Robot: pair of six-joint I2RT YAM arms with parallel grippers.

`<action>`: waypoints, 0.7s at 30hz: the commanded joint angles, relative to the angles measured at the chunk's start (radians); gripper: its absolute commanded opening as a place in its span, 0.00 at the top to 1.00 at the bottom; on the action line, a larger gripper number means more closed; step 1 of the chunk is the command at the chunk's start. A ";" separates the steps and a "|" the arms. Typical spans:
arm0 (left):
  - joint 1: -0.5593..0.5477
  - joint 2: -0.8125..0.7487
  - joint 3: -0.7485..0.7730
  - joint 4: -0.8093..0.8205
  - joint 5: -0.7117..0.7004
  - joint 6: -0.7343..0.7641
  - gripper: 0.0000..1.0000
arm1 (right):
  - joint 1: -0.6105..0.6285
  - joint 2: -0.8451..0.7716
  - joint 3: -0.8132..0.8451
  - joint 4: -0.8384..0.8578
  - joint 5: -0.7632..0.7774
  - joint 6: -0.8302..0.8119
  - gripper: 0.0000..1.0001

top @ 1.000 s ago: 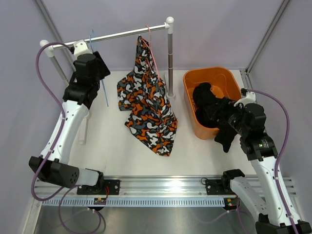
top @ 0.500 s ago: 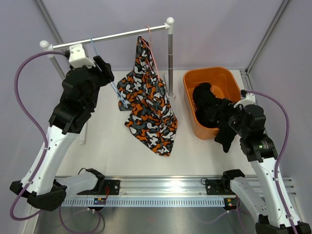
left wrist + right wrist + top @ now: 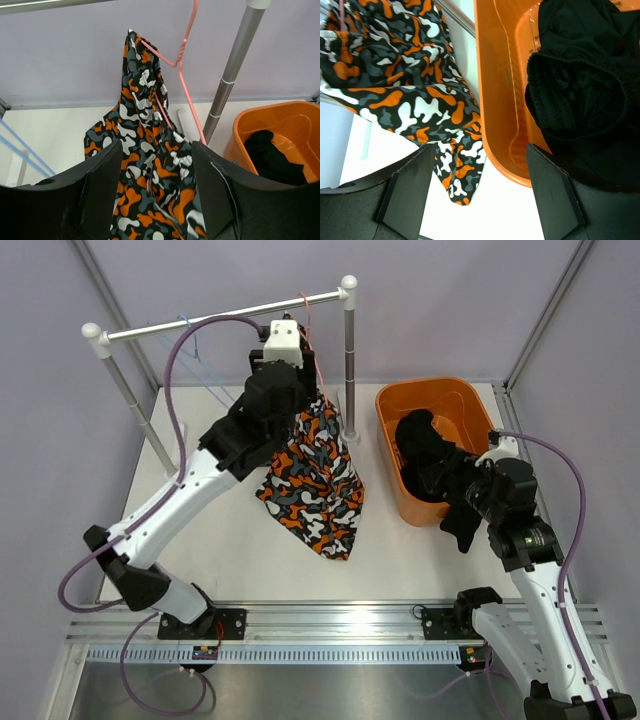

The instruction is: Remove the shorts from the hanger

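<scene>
The camouflage shorts hang from a pink hanger on the rail, their hem resting on the table. My left gripper is open right in front of them. In the left wrist view the camouflage cloth lies between the spread fingers, with the pink hanger above. The black shorts lie in the orange bin. My right gripper is open and empty over the bin's near left rim, beside the black shorts.
A bare blue hanger hangs at the left of the rail. The rail's right post stands between the camouflage shorts and the bin. Grey walls close the back and sides.
My left arm has swung right from the blue hanger to the camouflage shorts. The blue hanger stays on the rail. The right arm has barely moved.
</scene>
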 commanded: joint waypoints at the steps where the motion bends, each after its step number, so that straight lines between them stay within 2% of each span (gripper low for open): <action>1: -0.003 0.066 0.103 0.140 -0.115 0.055 0.38 | -0.005 -0.007 -0.012 -0.008 0.019 -0.019 0.18; 6: -0.003 0.201 0.204 0.249 -0.176 0.124 0.36 | -0.005 -0.015 -0.014 -0.024 0.023 -0.028 0.18; 9: -0.001 0.309 0.307 0.230 -0.213 0.165 0.35 | -0.005 -0.015 -0.015 -0.025 0.027 -0.035 0.18; 13: 0.022 0.440 0.517 0.126 -0.232 0.162 0.36 | -0.005 -0.005 -0.014 -0.024 0.022 -0.041 0.18; 21: 0.091 0.503 0.527 0.074 -0.193 0.073 0.39 | -0.005 0.016 -0.009 -0.013 0.014 -0.045 0.17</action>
